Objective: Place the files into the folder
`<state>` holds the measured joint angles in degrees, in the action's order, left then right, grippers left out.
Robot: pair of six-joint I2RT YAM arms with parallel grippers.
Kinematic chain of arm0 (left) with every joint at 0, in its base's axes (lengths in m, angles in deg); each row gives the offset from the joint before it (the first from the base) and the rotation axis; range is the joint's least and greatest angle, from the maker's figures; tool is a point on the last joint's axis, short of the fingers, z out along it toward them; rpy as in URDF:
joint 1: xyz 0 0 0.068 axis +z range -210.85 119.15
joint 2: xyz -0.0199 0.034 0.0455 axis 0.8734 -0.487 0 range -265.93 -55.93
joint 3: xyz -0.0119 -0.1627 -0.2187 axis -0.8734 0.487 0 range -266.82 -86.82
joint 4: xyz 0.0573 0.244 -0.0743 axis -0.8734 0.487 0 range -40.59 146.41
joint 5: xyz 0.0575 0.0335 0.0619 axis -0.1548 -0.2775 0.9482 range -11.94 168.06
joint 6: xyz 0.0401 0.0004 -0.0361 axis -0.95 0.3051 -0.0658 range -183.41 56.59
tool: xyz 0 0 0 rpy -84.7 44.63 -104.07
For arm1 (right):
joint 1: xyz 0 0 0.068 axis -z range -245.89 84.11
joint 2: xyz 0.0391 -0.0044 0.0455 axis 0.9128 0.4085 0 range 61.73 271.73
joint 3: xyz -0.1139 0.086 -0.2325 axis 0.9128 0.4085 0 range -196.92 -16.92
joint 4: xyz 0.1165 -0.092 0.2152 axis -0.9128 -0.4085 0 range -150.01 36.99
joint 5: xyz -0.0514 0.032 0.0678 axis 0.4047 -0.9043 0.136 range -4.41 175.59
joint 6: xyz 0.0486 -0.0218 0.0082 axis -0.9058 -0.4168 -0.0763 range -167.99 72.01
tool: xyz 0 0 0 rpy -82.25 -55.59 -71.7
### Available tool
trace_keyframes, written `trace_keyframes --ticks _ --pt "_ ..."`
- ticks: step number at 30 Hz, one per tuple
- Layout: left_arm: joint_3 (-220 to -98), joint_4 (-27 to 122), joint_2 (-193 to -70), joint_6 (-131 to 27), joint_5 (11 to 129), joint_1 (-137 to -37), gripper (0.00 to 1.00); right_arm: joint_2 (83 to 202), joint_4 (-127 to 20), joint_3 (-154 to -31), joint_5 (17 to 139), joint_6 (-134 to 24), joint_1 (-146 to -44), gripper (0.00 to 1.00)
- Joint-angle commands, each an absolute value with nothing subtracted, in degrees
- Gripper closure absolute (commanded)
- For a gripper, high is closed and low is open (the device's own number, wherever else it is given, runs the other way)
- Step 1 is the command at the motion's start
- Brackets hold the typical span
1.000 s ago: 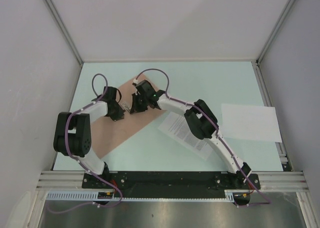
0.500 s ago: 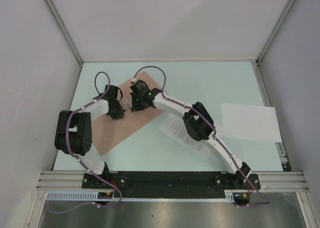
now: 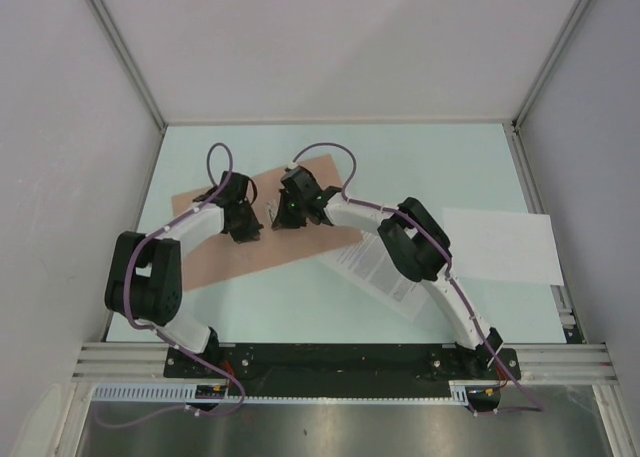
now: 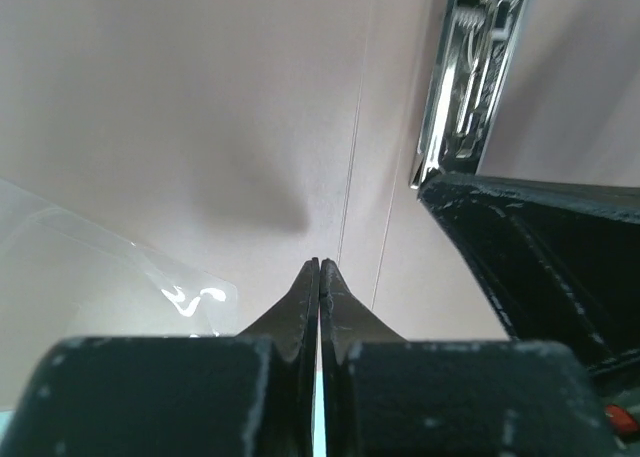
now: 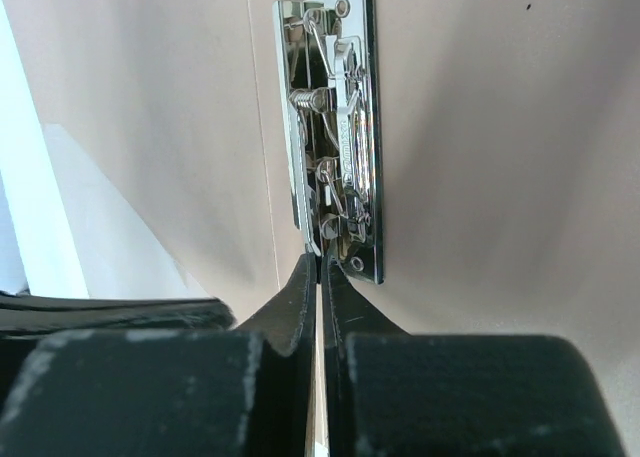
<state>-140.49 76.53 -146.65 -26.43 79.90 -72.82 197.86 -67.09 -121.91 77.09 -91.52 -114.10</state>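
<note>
Left gripper [image 3: 248, 233] and right gripper [image 3: 279, 220] both closed tight, tips down, near each other.

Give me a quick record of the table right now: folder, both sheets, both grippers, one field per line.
folder: salmon, lying open on the table, metal clip showing inside
left gripper: shut, over the folder, nothing seen held
right gripper: shut, tips at the metal clip
printed sheet: by the folder's right corner, partly under the right arm
plain sheet: far right, apart
sheets in folder: none yet
</note>
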Motion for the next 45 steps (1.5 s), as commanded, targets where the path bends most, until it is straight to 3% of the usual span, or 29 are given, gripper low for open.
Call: trace_keyframes --ticks 1,15,24,34,38,45 --pt "-137.89 74.47 -147.15 -23.24 78.84 -75.44 1.00 198.40 -74.10 -115.19 78.82 -92.47 -114.41 1.00" --pt "-131.99 72.79 -148.30 -18.84 83.33 -77.11 1.00 201.38 -83.86 -108.69 96.04 -89.74 -117.48 1.00" --pt "-129.89 72.53 -146.46 -20.07 82.80 -76.06 1.00 196.03 -76.04 -106.31 90.35 -86.67 -114.59 1.00" --pt "-129.79 72.44 -146.63 -20.87 82.54 -75.36 1.00 191.28 -55.93 -103.85 66.79 -90.79 -111.33 1.00" --pt "-130.49 72.79 -145.59 -22.70 82.63 -75.44 1.00 190.31 -55.90 -103.05 66.51 -92.73 -110.10 1.00" --pt "-132.69 68.06 -143.20 -20.43 72.88 -77.29 0.97 192.42 -58.28 -101.22 67.74 -91.50 -111.85 1.00"
